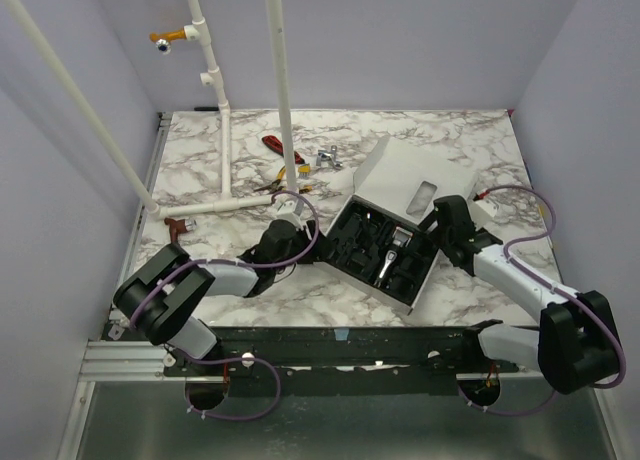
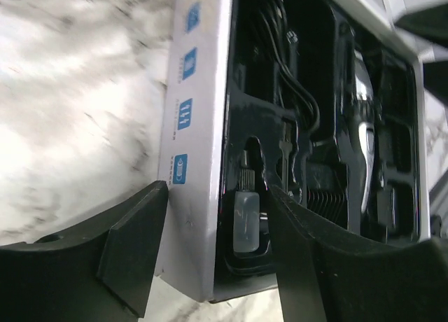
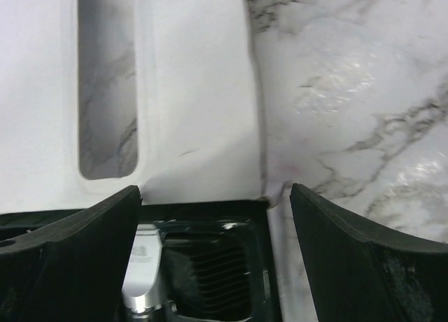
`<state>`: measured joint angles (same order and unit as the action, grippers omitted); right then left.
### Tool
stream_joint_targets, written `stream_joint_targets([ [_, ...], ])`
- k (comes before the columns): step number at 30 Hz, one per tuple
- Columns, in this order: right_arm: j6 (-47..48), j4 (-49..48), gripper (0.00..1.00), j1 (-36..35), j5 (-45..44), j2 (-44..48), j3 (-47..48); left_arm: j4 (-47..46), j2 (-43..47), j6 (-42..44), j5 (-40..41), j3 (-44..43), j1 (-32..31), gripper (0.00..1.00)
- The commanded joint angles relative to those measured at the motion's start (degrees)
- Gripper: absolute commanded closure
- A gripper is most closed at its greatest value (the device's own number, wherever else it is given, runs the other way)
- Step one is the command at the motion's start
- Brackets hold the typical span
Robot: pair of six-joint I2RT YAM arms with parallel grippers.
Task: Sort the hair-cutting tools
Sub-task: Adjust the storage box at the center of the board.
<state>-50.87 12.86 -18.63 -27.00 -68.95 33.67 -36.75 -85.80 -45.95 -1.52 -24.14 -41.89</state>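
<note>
Black clipper (image 1: 390,255), silver-bladed, is lying in the box (image 2: 199,161) — I'm holding the left pincer (image 2: 220,194) apart astride its wall, the right pincer (image 3: 215,190) gaping.

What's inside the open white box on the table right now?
A black tray holding a silver-ended clipper, a black cord, a small clear bottle and a ribbed black piece. Whatever lies under the tray is covered.

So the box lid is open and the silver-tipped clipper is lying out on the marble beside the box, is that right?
Not quite: the lid is open, but the clipper lies in the black tray, not outside it, as the top external view shows.
</note>
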Motion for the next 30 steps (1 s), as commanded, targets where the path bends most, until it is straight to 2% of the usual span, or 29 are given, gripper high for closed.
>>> stream_joint_targets([
  [1, 8.0, -6.5, 0.09, 0.1, 6.9, -2.1, 3.8, 1.6, 2.1, -0.6, 2.7, 0.4, -6.9, 0.38],
  [4, 9.5, -4.6, 0.09, 0.1, 6.9, -2.2, 6.2, 2.7, 0.7, -0.2, 3.2, -1.7, -10.3, 0.35],
  [7, 9.7, 1.5, 0.09, 0.1, 3.6, -1.0, 9.2, 5.0, 0.2, 0.2, 3.0, -4.5, -11.1, 0.29],
  [10, 9.9, 6.6, 0.09, 0.1, -0.1, 1.2, 11.7, 10.7, 3.8, 0.7, 6.4, -5.9, -11.1, 0.13],
  [13, 11.0, 8.8, 0.08, 0.1, -2.3, 3.3, 13.1, 22.7, 10.9, 2.9, 12.0, -7.7, -11.1, 0.02],
  [17, 11.4, 10.8, 0.07, 0.2, -4.8, 1.9, 15.4, 33.0, 18.7, 7.2, 18.2, -11.1, -10.9, 0.02],
  [20, 11.0, 9.3, 0.07, 0.3, -7.6, 0.4, 16.1, 34.5, 20.4, 9.7, 19.1, -14.5, -8.1, 0.02],
  [22, 10.7, 7.5, 0.07, 0.9, -8.9, -0.9, 17.0, 32.6, 18.3, 11.8, 14.4, -18.0, -4.3, 0.01],
  [24, 10.8, 5.4, 0.07, 1.4, -9.7, -2.7, 18.4, 34.6, 13.4, 13.8, 10.5, -24.4, -1.2, 0.01],
  [30, 13.7, -0.1, 0.09, 2.6, -11.3, -9.7, 21.8, 40.5, -3.7, 18.3, 11.7, -42.3, 0.5, 0.03],
])
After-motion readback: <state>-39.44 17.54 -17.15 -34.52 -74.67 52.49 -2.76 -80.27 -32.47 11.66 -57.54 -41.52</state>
